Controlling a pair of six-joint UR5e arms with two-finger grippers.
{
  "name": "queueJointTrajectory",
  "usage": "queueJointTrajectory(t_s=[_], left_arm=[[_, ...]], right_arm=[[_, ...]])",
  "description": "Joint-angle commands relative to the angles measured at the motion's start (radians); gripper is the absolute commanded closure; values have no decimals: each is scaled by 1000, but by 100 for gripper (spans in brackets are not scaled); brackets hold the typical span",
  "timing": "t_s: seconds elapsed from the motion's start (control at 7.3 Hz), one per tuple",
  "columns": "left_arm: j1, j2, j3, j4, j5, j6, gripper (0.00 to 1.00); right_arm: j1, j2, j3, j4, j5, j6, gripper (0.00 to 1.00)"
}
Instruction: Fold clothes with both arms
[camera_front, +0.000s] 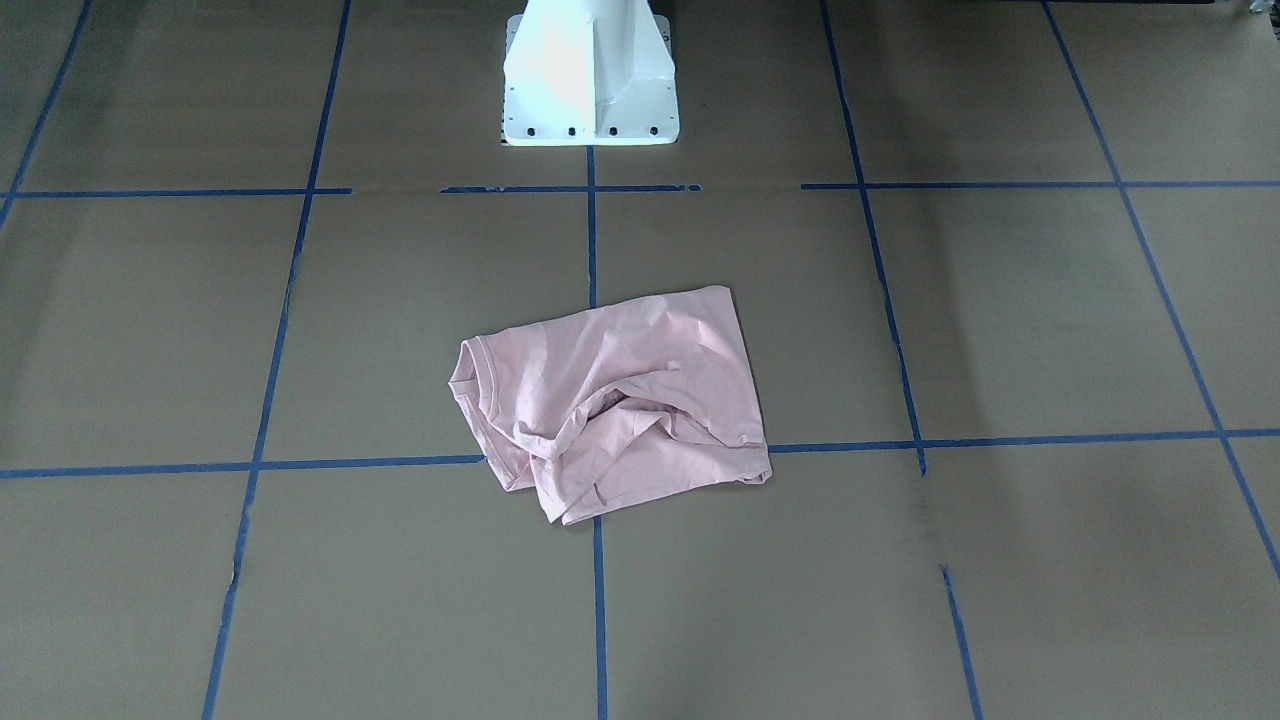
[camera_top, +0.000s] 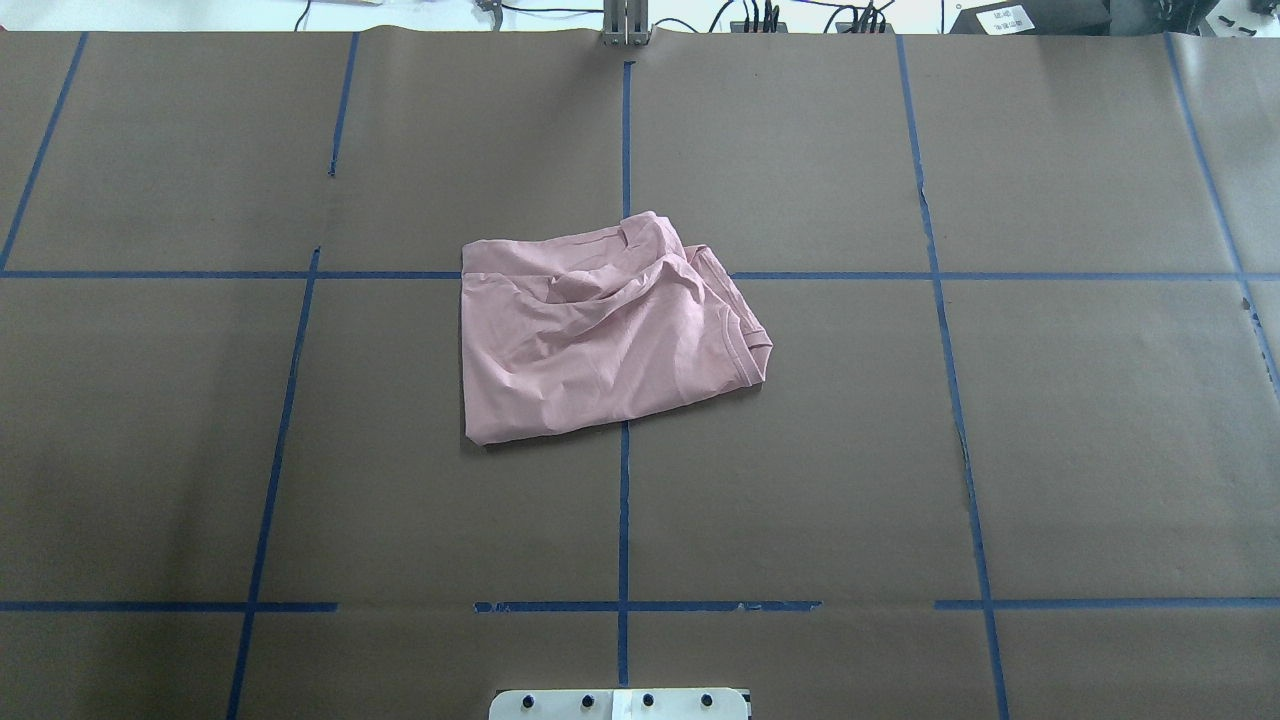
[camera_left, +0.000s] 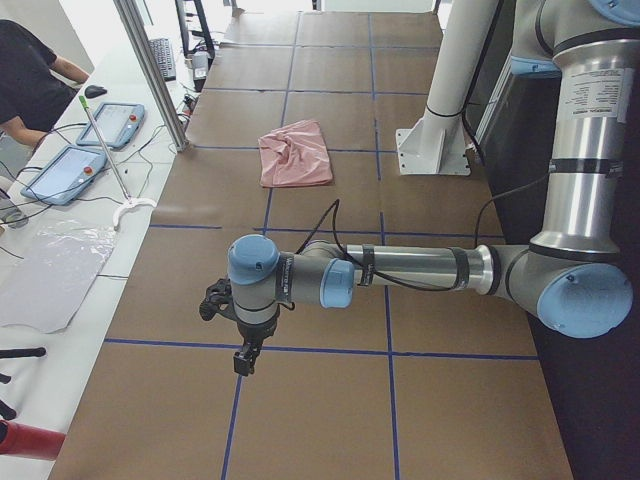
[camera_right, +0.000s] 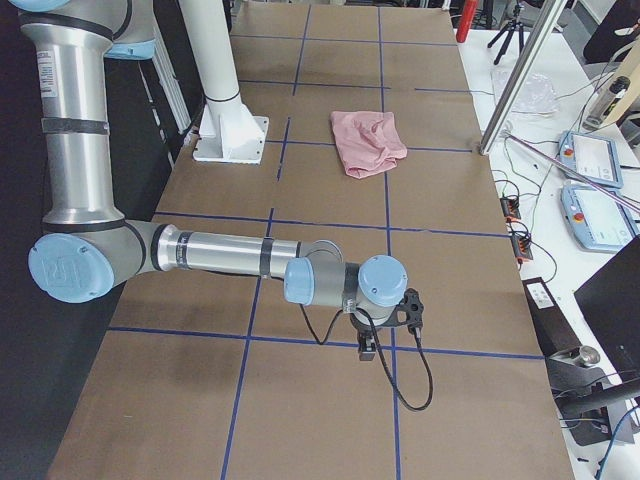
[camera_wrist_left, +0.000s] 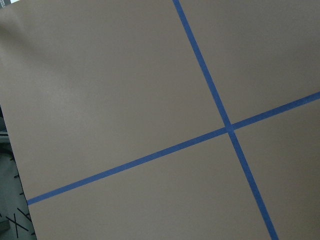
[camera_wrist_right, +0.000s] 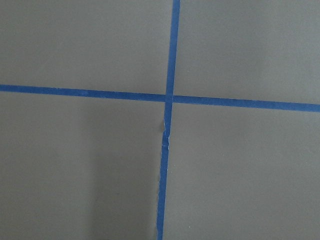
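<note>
1 pale pink T-shirt (camera_top: 600, 340) lies crumpled in a loose, roughly folded heap near the middle of the table (camera_top: 150, 450). The table is covered in brown paper and marked with a grid of blue tape (camera_top: 624, 520). The shirt straddles the centre tape line and lies in front of the white pedestal base (camera_front: 590, 70). Its ribbed neckline is turned toward the robot's right side, and a bunched ridge of cloth runs across its far half. Neither of the 2 arms touches it. The left arm (camera_left: 410, 268) stretches out level and low over the table at the robot's left end. The left gripper (camera_left: 243, 362) points straight down above a tape line, well apart from the shirt, which lies farther along the table beyond it. The right arm (camera_right: 215, 250) is posed the same way at the opposite end. The right gripper (camera_right: 367, 350) hangs over another tape line, and the shirt lies well beyond it too. Each gripper shows only in its side view, so I cannot tell whether its fingers are parted or closed; nothing hangs from either one. Both wrist cameras look down on bare brown paper and 1 tape crossing each.
</note>
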Motion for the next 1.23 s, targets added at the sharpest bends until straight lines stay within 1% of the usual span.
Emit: queueJointTrajectory(t_s=[0.0, 0.14, 0.55, 0.68, 0.96, 1.1], left_arm=[[2, 1, -24, 62, -120, -88, 0], [3, 1, -37, 56, -153, -117, 0], [8, 1, -31, 36, -149, -115, 0], [8, 1, -29, 27, -147, -115, 0], [8, 1, -31, 28, -147, -117, 0], [8, 1, -31, 28, -147, -117, 0]], right_arm=[[-21, 0, -1, 53, 3, 91, 0], [-21, 0, -1, 53, 4, 91, 0], [-21, -3, 1, 53, 7, 91, 0], [-19, -3, 11, 53, 7, 94, 0], [-18, -6, 68, 48, 21, 99, 0], [-18, -6, 70, 44, 21, 100, 0]])
